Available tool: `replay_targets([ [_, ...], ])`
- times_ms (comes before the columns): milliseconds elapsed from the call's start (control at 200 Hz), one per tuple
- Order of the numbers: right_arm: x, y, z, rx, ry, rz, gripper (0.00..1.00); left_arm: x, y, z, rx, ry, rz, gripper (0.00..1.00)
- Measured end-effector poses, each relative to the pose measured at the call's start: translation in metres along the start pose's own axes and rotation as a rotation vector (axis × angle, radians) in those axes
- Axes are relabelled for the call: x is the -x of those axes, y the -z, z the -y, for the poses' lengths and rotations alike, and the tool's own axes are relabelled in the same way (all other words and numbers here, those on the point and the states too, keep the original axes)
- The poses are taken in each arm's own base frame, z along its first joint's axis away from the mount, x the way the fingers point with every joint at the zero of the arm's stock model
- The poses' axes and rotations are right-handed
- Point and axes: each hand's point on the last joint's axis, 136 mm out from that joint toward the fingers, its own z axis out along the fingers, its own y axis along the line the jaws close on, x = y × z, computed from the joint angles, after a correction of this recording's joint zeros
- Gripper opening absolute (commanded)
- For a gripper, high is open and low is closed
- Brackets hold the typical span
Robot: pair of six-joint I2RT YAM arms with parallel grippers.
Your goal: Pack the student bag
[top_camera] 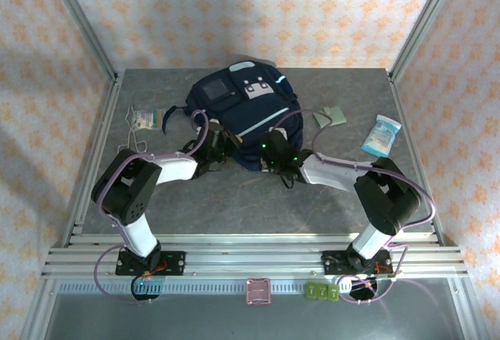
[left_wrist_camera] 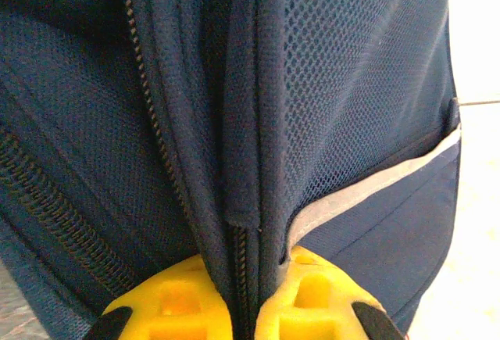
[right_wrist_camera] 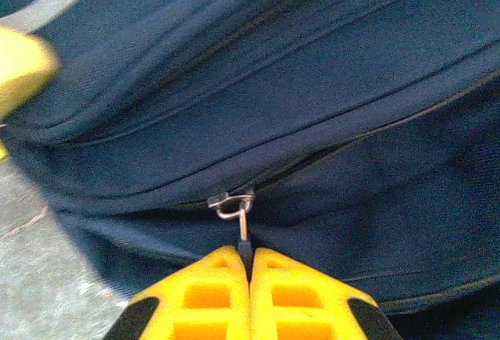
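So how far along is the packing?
Nothing looks packed: a packet, a green card and a tissue pack lie outside the backpack. In hand: left gripper pinches fabric by the zip, right gripper pinches the zip pull. Left, likely: open it, load them, close.

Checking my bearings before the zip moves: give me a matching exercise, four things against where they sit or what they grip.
Things:
1. left gripper
2. right gripper
3. light blue plastic packet
4. clear plastic packet

Places or states:
A. on the table, right of the navy fabric backpack
B. shut on the metal zipper pull
C. on the table, left of the backpack
D. pinching a fold of the backpack at a seam

Pairs: 1-D, 2-B, 3-A, 4-C.
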Motion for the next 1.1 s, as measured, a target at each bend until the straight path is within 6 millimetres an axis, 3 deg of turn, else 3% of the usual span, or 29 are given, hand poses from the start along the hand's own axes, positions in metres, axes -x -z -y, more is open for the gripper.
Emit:
replay_targets([
  [180,0.023,-0.005,0.052,-0.105,-0.09,0.036,0.0,0.011,0.011,-0.01,0.014,-0.017,0.007,0.0],
  [360,0.021,-0.004,0.047,-0.097,-0.058,0.034,0.0,0.014,0.014,-0.015,0.028,-0.056,-0.006,0.0],
  [586,-0.007,0.001,-0.005,-0.01,0.063,0.009,0.0,0.043,0.026,-0.038,0.133,-0.125,0.002,0.0],
  [726,-0.026,-0.001,-0.054,0.083,0.123,-0.021,0.0,0.069,0.042,-0.058,0.208,-0.135,0.039,0.38],
  [826,-0.036,-0.004,-0.098,0.177,0.164,-0.05,0.0,0.098,0.062,-0.067,0.256,-0.11,0.126,0.46],
  [926,-0.043,-0.008,-0.131,0.248,0.19,-0.079,0.0,0.118,0.083,-0.058,0.24,-0.087,0.213,0.48],
  [996,-0.046,-0.01,-0.14,0.273,0.195,-0.095,0.0,0.118,0.097,-0.048,0.206,-0.073,0.243,0.51],
  [1096,-0.046,-0.011,-0.144,0.291,0.193,-0.107,0.0,0.099,0.114,-0.043,0.153,-0.04,0.25,0.55],
])
